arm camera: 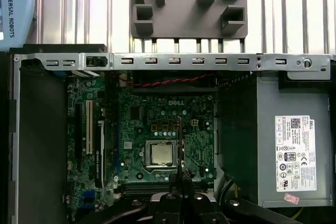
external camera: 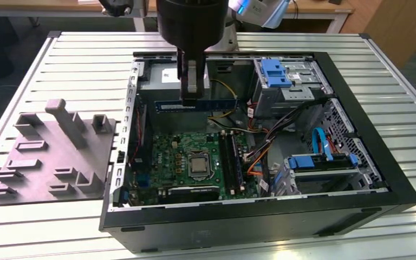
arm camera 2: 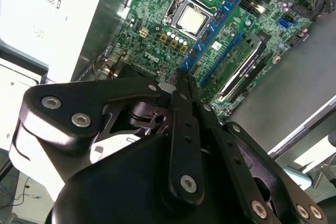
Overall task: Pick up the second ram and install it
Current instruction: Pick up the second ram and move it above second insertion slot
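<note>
In the exterior view, the black pincer (external camera: 191,98) is clenched on the long, thin, dark blue memory stick (external camera: 219,104). The stick hangs level over the open black computer case (external camera: 266,222), above the green circuit board (external camera: 182,157). A grey plastic block with posts (external camera: 56,146) sits on the ribbed metal table (external camera: 396,70).

In the second wrist view, the pincer (arm camera 2: 181,82) squeezes the stick (arm camera 2: 220,19) above the board.

In the first wrist view, the stick (arm camera: 180,140) shows edge-on beside the square silver chip (arm camera: 160,153).
</note>
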